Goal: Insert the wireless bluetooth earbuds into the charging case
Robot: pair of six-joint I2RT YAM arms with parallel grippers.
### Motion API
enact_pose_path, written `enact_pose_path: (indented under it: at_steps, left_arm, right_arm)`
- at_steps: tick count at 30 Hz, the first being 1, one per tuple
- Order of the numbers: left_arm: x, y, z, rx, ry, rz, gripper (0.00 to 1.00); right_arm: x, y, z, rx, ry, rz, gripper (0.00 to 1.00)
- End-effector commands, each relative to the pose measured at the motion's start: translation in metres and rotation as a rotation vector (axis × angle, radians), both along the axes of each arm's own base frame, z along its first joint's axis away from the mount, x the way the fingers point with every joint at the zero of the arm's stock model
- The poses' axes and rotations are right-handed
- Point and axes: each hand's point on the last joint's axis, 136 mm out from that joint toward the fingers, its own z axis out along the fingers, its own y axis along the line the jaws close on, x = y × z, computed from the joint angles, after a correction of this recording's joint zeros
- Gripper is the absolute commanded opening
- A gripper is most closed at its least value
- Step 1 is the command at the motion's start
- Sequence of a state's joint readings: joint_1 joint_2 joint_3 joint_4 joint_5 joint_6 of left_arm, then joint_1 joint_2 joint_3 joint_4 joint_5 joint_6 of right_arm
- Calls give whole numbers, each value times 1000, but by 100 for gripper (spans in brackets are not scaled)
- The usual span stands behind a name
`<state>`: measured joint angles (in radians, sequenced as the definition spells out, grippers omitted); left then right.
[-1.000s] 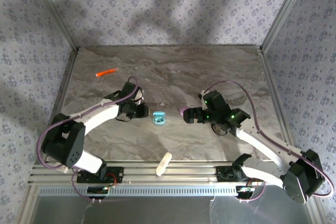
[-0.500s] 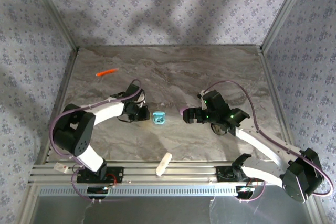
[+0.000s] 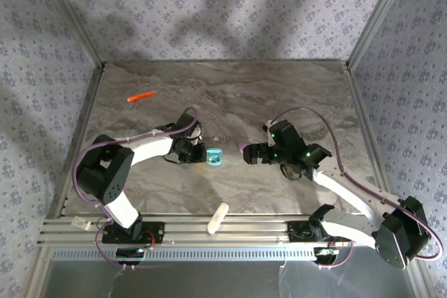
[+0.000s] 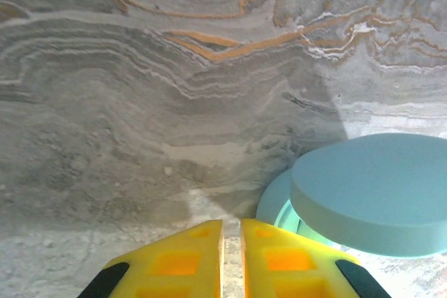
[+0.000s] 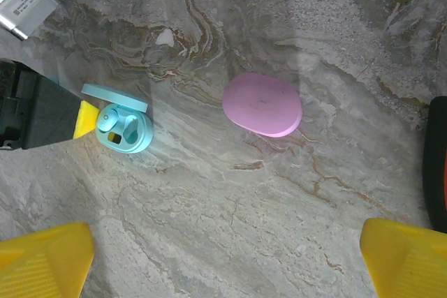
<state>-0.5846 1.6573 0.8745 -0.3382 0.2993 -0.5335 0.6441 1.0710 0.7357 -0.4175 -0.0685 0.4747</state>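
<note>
- Since a second ago the left gripper (image 3: 198, 153) has slid across the grey, veined marble-look tabletop (image 3: 279, 95). It is now just beside the glossy light teal oval charging case (image 3: 214, 158), and its arm's elbow has swung inward. The right gripper (image 3: 250, 153) has not moved.
- In the left wrist view, the left gripper's yellow plastic fingers (image 4: 174, 263) have square recesses. They stand almost together with a thin slit between them and hold nothing.
- The teal case's smooth, flat lid (image 4: 377, 193) stands open just beside those fingers.
- The right gripper's finely ridged yellow tips are spread wide, with nothing between them.
- One small teal earbud seems to sit in one of the open case's wells, but it is too small to be sure.
- A closed, smooth pink oval case (image 5: 262, 105) lies apart from the teal one, near the right gripper.
- A white block with a grey label (image 5: 24, 5) is mounted on the left arm's wrist. Its print cannot be read.
</note>
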Motion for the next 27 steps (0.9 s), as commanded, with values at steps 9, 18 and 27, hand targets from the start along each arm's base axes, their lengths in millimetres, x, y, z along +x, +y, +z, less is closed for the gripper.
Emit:
enact_pose_path:
  at_steps: [9,18,27]
  left_arm:
    - [-6,-15,15,-54,-5,12,15]
    - [-6,25,58,-38,-112,125,25]
    - [-14,80,114,-131,-222,322,60]
  right_arm:
    - [1,7,2,3,3,22,100]
    - [0,6,17,-5,-20,29,100]
    - [-9,4,66,84,-128,31,100]
